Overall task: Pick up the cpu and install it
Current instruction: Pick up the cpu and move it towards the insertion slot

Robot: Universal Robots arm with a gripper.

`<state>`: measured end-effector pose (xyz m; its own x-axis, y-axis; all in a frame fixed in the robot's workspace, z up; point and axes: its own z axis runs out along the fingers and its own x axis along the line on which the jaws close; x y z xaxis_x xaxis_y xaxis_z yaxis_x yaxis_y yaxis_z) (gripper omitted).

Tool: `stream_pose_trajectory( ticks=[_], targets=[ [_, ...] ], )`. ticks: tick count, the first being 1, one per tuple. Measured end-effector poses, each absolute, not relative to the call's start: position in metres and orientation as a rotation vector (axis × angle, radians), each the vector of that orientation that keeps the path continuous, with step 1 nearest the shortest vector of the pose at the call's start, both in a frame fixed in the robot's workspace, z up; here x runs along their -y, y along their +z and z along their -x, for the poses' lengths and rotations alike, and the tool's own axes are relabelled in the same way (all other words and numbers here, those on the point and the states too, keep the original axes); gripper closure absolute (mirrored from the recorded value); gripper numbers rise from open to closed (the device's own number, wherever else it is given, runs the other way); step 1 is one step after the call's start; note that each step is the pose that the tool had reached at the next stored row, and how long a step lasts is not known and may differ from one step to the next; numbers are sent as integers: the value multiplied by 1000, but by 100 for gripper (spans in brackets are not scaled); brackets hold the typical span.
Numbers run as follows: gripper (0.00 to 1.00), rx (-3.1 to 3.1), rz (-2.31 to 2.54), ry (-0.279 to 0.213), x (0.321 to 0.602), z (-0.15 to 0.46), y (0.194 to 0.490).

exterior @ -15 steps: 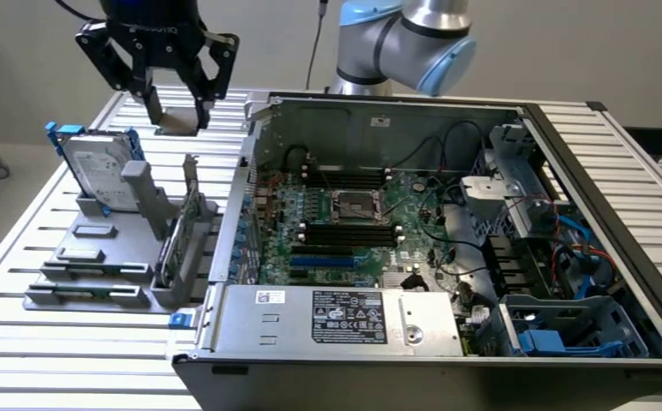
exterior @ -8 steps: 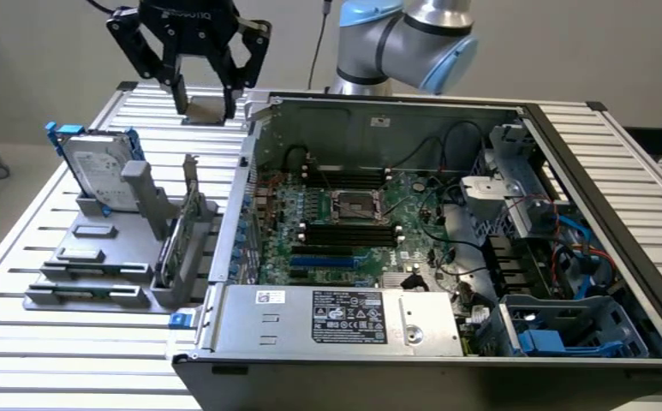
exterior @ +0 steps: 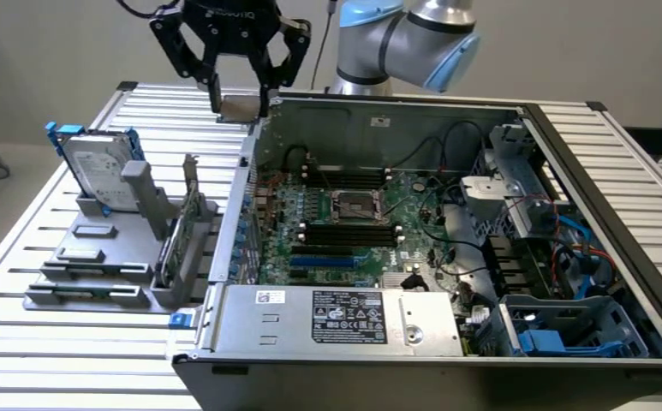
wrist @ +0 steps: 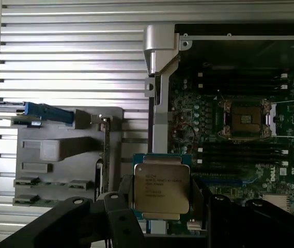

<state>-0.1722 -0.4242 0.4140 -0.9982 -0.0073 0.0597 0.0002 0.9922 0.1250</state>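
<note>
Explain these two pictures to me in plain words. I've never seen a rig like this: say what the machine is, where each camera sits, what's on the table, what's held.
The machine is a robot arm ending in black jaws. One picture comes from a camera standing off the arm; the other from a camera on its wrist, looking past the jaws. On the slatted metal table lie an open computer case, its motherboard and socket exposed, and a grey rack holding a hard drive upright. The jaws are shut on the cpu, a small square silvery chip, held in the air near the case's corner.
</note>
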Motion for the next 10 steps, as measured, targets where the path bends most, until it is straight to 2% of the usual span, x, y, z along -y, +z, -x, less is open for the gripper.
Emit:
stream_pose_trajectory(
  ticks=[10],
  targets=[
    [45,3074,-5,-196,410,133,403]
  ],
)
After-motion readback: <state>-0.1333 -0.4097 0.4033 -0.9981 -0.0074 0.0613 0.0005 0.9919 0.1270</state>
